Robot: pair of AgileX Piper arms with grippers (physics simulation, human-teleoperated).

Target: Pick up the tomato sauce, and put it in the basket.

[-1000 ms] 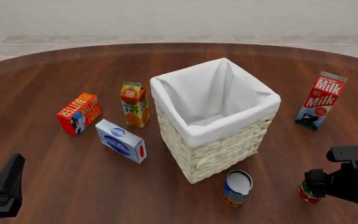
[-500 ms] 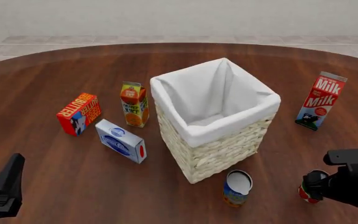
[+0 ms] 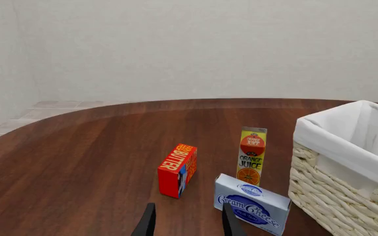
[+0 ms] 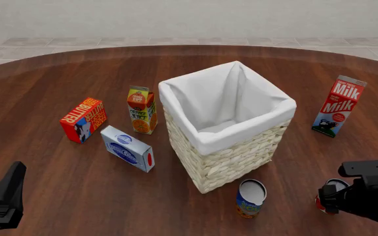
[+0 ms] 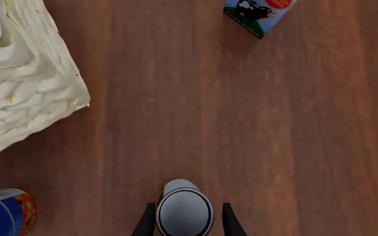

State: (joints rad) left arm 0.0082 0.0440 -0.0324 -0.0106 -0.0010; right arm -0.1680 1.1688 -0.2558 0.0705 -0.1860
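The tomato sauce (image 5: pixel 184 210) stands upright on the table to the right of the basket (image 4: pixel 241 141); the right wrist view shows its silver top from above. In the front view the silver top and part of the red side of the tomato sauce (image 4: pixel 320 203) show past the arm. My right gripper (image 5: pixel 187 209) is open, one finger on either side of the can, and sits at the front right (image 4: pixel 333 192). At the front left my left gripper (image 4: pixel 6 194) is open and holds nothing (image 3: pixel 187 223). The cream wicker basket (image 3: pixel 346 167) with its white liner stands mid-table, and its corner (image 5: pixel 25 98) shows in the right wrist view.
A blue-and-orange can (image 4: pixel 250 198) stands between basket and tomato sauce, also visible (image 5: pixel 2 211). A milk carton (image 4: pixel 338 105) stands far right. An orange juice carton (image 4: pixel 141 109), a butter box (image 4: pixel 83 119) and a cream cheese box (image 4: pixel 128 148) lie left of the basket.
My right gripper has sunk lower and a little nearer, coming down around the red can. The left arm and all objects have stayed put.
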